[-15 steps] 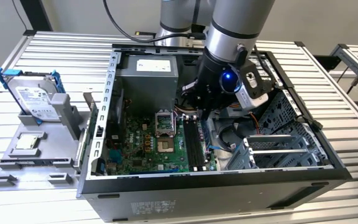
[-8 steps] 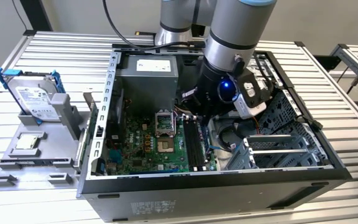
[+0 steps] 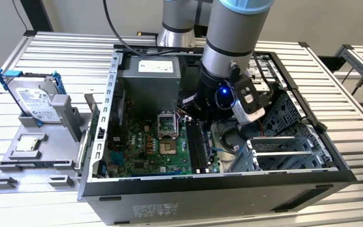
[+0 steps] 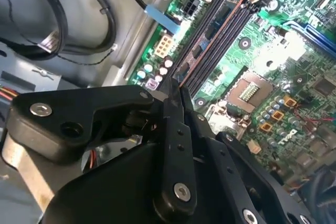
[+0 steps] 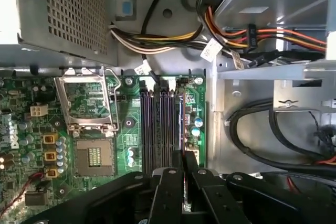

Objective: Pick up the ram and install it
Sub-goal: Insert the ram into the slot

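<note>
The ram [image 5: 181, 124] is a thin dark stick with a blue and orange edge. It lies along the outermost of the black memory slots [image 5: 157, 124] on the green motherboard [image 5: 126, 129]. In the second wrist view the ram [image 4: 227, 15] runs away from the fingertips over the same slots. My gripper [image 5: 182, 157] is shut on the ram's near end, its black fingers [image 5: 167, 192] pressed close on either side. In the exterior view the arm's wrist [image 3: 232, 61] reaches down into the open computer case [image 3: 219, 189], above the memory slots [image 3: 197, 142].
An open processor socket [image 5: 92, 156] lies beside the slots, with its lifted metal frame [image 5: 86, 100]. The power supply [image 3: 150, 71], bundled cables [image 5: 173, 40] and a drive cage [image 3: 282, 137] crowd the case. Outside, a grey holder [image 3: 17, 165] carries a hard drive [image 3: 36, 99] and a processor chip [image 3: 30, 143].
</note>
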Tool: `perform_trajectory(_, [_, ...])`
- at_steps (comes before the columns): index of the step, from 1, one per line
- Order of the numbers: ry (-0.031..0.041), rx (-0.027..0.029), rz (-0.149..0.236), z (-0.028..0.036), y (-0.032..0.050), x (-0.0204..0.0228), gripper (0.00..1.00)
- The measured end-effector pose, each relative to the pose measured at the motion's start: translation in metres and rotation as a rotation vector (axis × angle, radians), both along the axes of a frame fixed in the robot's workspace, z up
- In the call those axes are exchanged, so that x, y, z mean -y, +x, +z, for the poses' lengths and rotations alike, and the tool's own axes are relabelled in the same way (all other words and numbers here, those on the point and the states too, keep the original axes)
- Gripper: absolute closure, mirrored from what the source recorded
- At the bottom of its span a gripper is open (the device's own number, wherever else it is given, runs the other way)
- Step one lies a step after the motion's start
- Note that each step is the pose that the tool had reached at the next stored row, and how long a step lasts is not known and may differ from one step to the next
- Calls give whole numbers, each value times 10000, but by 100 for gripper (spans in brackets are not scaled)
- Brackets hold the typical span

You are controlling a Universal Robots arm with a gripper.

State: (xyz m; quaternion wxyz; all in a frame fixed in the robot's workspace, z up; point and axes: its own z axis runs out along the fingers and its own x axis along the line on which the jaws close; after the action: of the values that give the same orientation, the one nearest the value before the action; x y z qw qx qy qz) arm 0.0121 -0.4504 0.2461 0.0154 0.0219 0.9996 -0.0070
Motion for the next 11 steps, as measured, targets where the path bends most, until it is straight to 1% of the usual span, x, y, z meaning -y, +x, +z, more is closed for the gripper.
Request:
perform_trajectory(4, [-10,0,-34,-72,-11,12,100])
perform_trajectory(8, [-15,0,-35,-145,-11,14,100])
perform_trajectory(9, [-17,0,-34,-160,-11,14,100])
perform_trajectory(11, [-18,1,-47,-163,-10,14,100])
